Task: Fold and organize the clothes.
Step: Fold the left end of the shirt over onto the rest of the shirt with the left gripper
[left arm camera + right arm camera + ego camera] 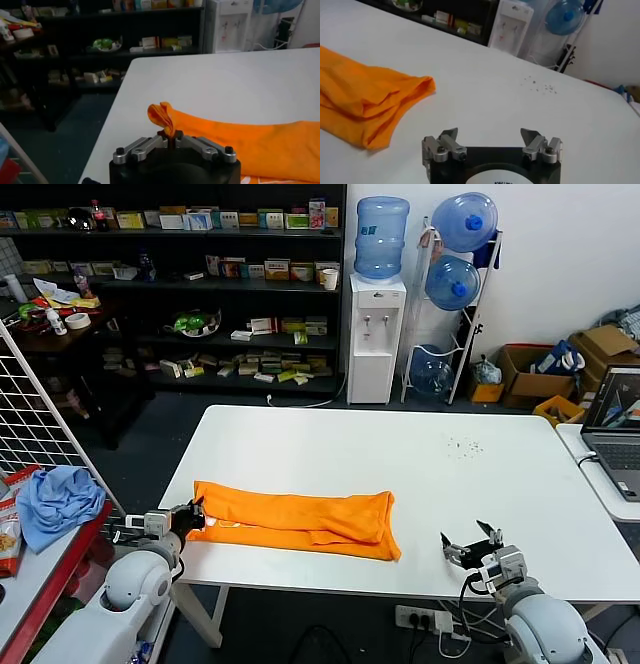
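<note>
The orange T-shirt [295, 519] lies folded into a long strip across the front of the white table [400, 454]. My left gripper [196, 515] is at the strip's left end, shut on a bunched corner of the T-shirt [162, 116], which rises above the jaws. A little white lettering shows near the left end [226, 524]. My right gripper [472, 546] is open and empty over the table's front edge, to the right of the shirt's right end [385, 102].
A light blue cloth [60, 499] lies on a red-edged surface at the left beside a wire rack [35, 414]. A laptop [615, 424] sits on a table at the right. Shelves and a water dispenser [377, 334] stand behind.
</note>
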`<state>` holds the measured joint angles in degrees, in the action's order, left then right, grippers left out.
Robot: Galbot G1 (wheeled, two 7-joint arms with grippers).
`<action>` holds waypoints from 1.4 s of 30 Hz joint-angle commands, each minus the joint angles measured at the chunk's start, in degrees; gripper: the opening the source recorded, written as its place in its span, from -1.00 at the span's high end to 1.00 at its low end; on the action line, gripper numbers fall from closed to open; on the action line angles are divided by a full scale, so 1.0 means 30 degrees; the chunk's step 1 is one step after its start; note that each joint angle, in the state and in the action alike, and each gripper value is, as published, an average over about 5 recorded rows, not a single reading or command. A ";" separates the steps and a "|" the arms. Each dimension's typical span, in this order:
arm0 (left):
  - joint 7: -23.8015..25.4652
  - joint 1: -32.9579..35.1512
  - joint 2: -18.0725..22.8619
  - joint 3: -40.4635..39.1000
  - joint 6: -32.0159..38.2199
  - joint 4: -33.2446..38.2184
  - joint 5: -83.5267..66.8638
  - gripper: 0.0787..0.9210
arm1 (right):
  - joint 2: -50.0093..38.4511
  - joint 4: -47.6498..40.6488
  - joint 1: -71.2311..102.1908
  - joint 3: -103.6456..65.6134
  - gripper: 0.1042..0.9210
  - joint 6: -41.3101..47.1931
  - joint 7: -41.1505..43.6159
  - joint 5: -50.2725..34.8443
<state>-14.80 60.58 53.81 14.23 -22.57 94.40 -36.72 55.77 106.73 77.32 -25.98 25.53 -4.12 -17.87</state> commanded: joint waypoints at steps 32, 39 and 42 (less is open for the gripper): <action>-0.2756 -0.3309 1.1457 -0.9913 0.0253 -0.1758 0.1617 0.81 | 0.3678 -0.1333 0.0555 -0.1639 -0.76 -0.5440 -0.1862 0.3802; -0.1481 -0.3179 1.0544 -1.0397 0.0290 -0.1300 0.0992 0.34 | 0.3566 -0.1573 0.0045 -0.1253 -0.76 -0.4840 -0.1950 0.3716; -0.0611 -0.2935 0.9880 -1.0336 0.0636 -0.0520 0.1005 0.13 | 0.3543 -0.1692 -0.0149 -0.0996 -0.76 -0.4694 -0.1948 0.3697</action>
<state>-21.09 51.96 82.79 -14.64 -21.98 93.11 -33.53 66.03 102.06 77.72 -29.72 10.86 -9.77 -7.03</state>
